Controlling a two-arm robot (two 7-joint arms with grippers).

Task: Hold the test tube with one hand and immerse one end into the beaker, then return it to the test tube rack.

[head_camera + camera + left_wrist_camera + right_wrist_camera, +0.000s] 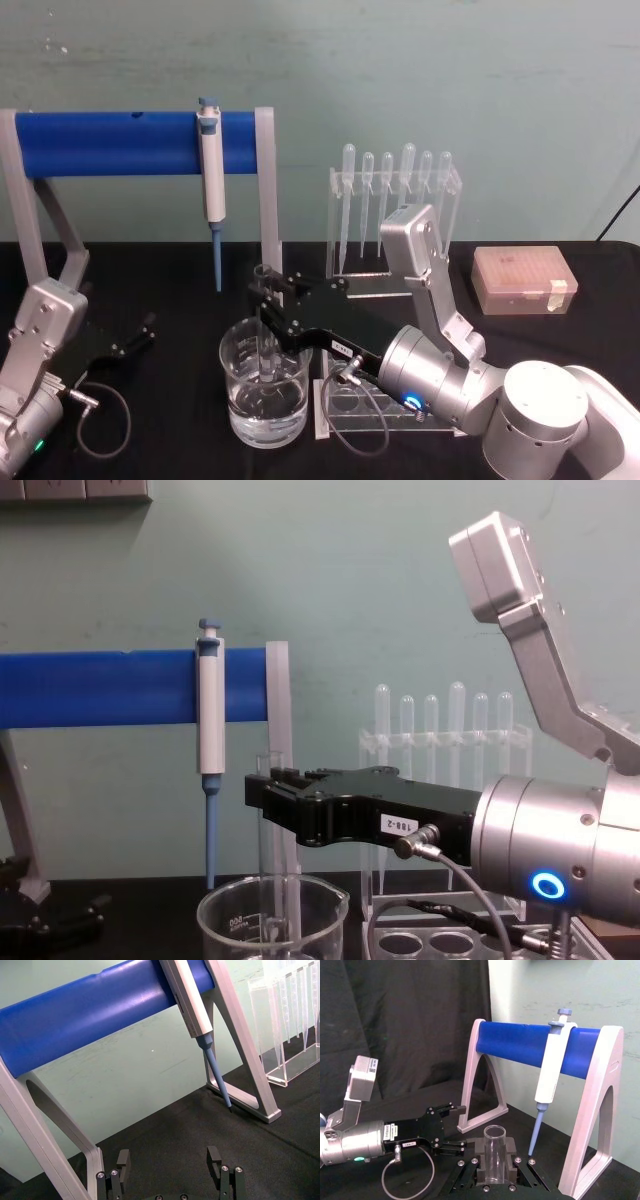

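Two fingers of the right hand (271, 298) pinched the likely slippery, breakable test tube (495, 1150) near its rim, dipped in the beaker (228, 378); the left hand (135, 336) sat spread.

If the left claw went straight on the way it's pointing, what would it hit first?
Likely nothing near: the left claw points over bare black cloth, under the blue bar, toward the green wall. The pipette tip hangs aside, though depth is unclear.
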